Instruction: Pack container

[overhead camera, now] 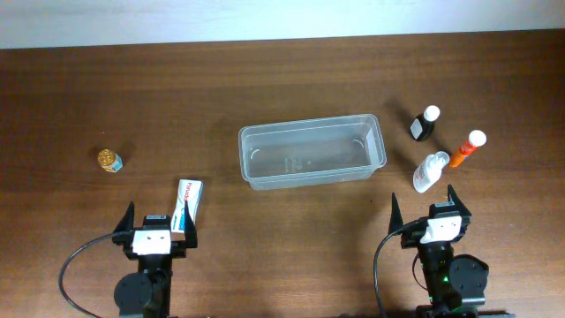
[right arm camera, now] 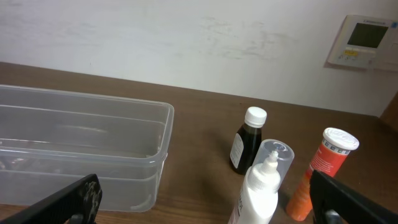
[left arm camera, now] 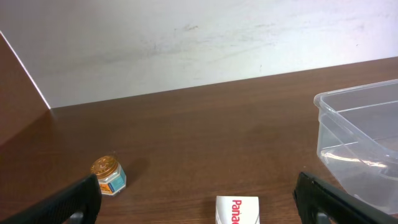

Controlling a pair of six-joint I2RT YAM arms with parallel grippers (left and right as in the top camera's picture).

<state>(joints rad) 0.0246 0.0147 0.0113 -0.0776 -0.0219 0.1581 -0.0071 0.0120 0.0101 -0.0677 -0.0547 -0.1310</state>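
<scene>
The clear plastic container (overhead camera: 311,152) stands empty at the table's middle; it also shows in the left wrist view (left arm camera: 364,149) and the right wrist view (right arm camera: 81,149). A white box with red lettering (overhead camera: 187,205) lies just ahead of my left gripper (overhead camera: 159,231), which is open and empty. A small gold-lidded jar (overhead camera: 109,161) stands to the far left. My right gripper (overhead camera: 433,212) is open and empty, just in front of a white bottle with a clear cap (overhead camera: 429,171). A dark bottle (overhead camera: 425,124) and an orange tube (overhead camera: 466,148) stand beyond it.
A pale wall (left arm camera: 186,43) rises behind the table's far edge. A wall thermostat (right arm camera: 364,41) hangs at the upper right in the right wrist view. Bare wood (overhead camera: 291,238) lies between the two arms.
</scene>
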